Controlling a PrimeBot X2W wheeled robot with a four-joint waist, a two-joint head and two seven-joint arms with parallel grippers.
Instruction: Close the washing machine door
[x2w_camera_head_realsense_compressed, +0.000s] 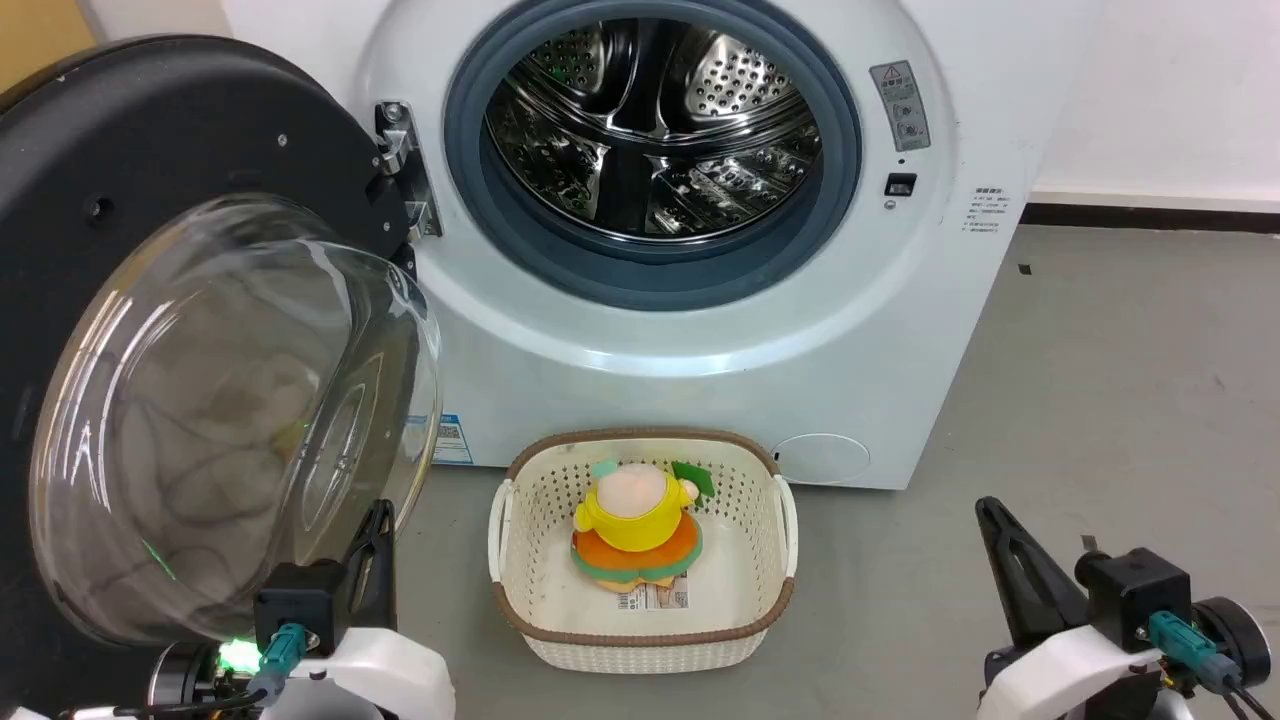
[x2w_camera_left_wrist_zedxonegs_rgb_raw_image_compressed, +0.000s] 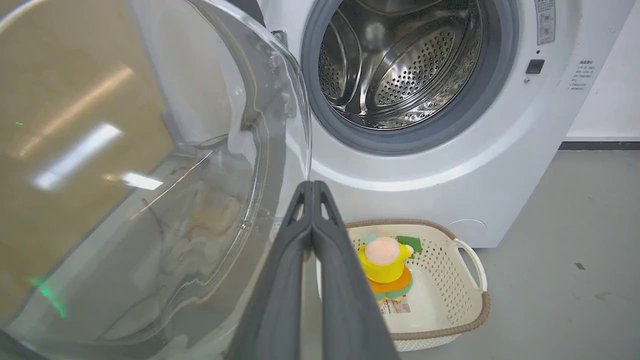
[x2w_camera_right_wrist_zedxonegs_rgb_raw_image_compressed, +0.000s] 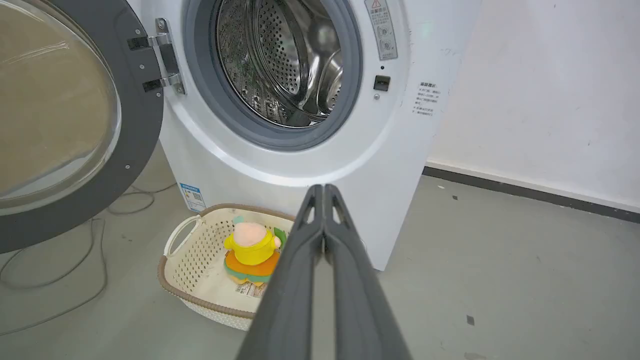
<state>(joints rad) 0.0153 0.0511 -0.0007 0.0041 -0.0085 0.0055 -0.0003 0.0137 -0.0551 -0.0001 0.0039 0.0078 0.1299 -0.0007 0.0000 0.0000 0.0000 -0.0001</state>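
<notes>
On the grey concrete floor (x2w_camera_head_realsense_compressed: 1100, 400) stands a white front-loading washing machine (x2w_camera_head_realsense_compressed: 900, 330), its round black plastic glass-windowed door (x2w_camera_head_realsense_compressed: 150, 130) swung wide to the left. The left end effector (x2w_camera_left_wrist_zedxonegs_rgb_raw_image_compressed: 312, 187), beside the glass, and the right end effector (x2w_camera_right_wrist_zedxonegs_rgb_raw_image_compressed: 324, 189) are both pinched together and empty. A push on the curved glass could slip and leave the door unlatched.

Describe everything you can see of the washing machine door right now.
The washing machine door is a large round black plastic ring around a bulging clear glass bowl. It stands swung wide open, left of the washing machine, hung on a metal hinge beside the opening, with the bowl toward the robot. The shut left tool sits close by the bowl's lower rim; contact cannot be told.
</notes>
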